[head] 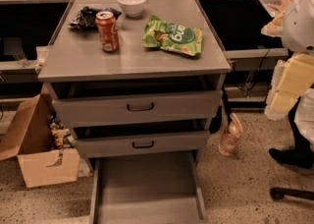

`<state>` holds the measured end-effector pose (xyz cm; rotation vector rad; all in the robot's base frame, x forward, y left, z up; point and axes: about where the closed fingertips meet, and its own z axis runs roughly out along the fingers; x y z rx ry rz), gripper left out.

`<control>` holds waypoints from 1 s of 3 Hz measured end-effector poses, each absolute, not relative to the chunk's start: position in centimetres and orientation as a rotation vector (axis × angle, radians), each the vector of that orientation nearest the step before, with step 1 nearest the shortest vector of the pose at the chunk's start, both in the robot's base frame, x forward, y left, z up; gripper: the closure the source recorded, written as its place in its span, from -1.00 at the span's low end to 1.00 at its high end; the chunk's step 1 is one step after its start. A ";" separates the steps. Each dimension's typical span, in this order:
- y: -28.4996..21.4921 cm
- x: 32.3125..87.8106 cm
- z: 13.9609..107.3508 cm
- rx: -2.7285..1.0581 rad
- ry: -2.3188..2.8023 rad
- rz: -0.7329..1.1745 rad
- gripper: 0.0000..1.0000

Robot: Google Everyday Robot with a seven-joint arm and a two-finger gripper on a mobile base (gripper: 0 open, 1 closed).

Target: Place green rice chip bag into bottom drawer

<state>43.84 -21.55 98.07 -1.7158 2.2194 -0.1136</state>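
Camera view shows the green rice chip bag (pixel 172 35) lying flat on the right half of the bench (pixel 132 61), its lettering upside down to me, well apart from the soda can (pixel 107 31), which stands upright to its left. A white bowl (pixel 131 3) and a crumpled black wrapper (pixel 87 17) sit at the back. My tool (pixel 273 24) appears to be the pale end of the arm at the right edge of the view, off the bench and well apart from the bag; I cannot tell whether it is wide or narrow, and it holds nothing that I can see. Below, the 2 upper drawers (pixel 140 106) show only narrow gaps, while the bottom drawer (pixel 147 188) is pulled fully out toward me with its flat floor bare. I judge the step in hand to be the reach and grasp, with nothing of the task done yet. To do it well, I would come in from the right, over the bag, keeping clear of the can, and pinch a raised crinkle near the middle so the soft bag does not fold or slip. Then I would lift it clear of the bench edge, carry it out in front of the cabinet, and lower it past both handles before releasing it low over the drawer floor.
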 end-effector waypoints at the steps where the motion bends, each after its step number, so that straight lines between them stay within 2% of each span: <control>1: -21.4 44.7 98.2 -1.709 2.205 -0.114 -1.00; 3: -20.8 53.3 96.8 -1.589 2.148 0.006 -1.00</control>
